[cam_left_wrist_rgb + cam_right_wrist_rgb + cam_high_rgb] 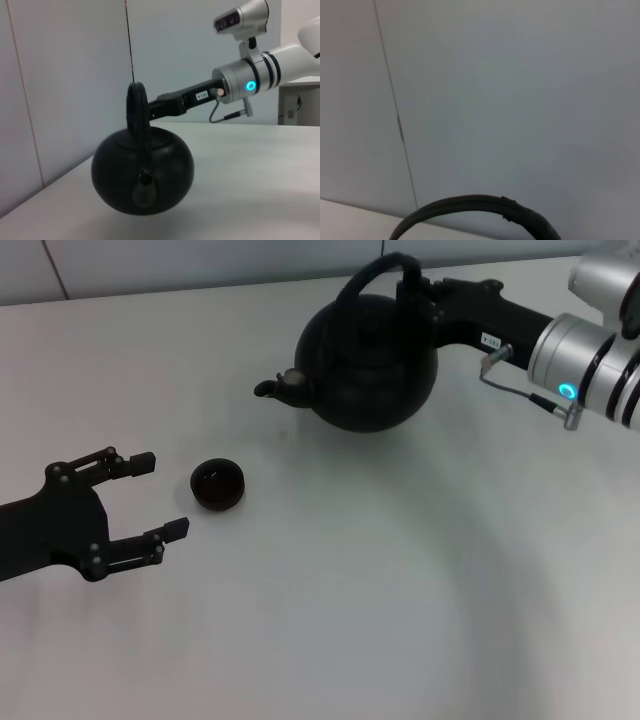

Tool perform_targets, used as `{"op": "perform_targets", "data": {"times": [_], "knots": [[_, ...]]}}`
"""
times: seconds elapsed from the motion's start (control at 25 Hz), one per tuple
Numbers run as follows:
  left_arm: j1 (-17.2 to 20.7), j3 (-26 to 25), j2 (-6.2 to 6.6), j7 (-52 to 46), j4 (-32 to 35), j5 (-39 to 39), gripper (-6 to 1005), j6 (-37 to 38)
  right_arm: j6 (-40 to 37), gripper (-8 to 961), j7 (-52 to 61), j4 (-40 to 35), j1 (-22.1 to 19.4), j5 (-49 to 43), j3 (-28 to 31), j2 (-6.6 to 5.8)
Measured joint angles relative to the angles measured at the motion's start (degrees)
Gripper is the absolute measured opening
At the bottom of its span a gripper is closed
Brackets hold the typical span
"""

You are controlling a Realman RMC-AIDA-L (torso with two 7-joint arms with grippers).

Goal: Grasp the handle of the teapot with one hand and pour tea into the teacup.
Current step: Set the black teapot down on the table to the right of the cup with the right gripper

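White table (400, 620). Teapot (370, 365), at 1 o'clock, spout toward 9; handle (375, 275) clamped by right gripper (412, 285). Left gripper (150, 498), at 9 o'clock, jaws wide, empty. Teacup (218, 485) just beside it, upright.

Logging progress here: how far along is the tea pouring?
Done: the right pincer has the handle and the teapot looks lifted. In hand: carrying it, spout toward the teacup. Left: setting the teapot down and letting go. The left pincer sits open beside the cup.
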Motion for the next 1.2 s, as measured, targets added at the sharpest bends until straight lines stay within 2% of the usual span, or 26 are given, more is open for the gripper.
{"op": "perform_targets", "data": {"times": [0.52, 1.2], "knots": [[-0.16, 0.00, 0.00, 0.00, 0.46, 0.01, 799, -0.16, -0.02, 183, 0.39, 6.27, 0.45, 2.22, -0.51, -0.23], [-0.36, 0.00, 0.00, 0.00, 0.44, 0.01, 799, -0.19, 0.19, 245, 0.07, 7.64, 0.76, 2.10, -0.43, -0.48]]}}
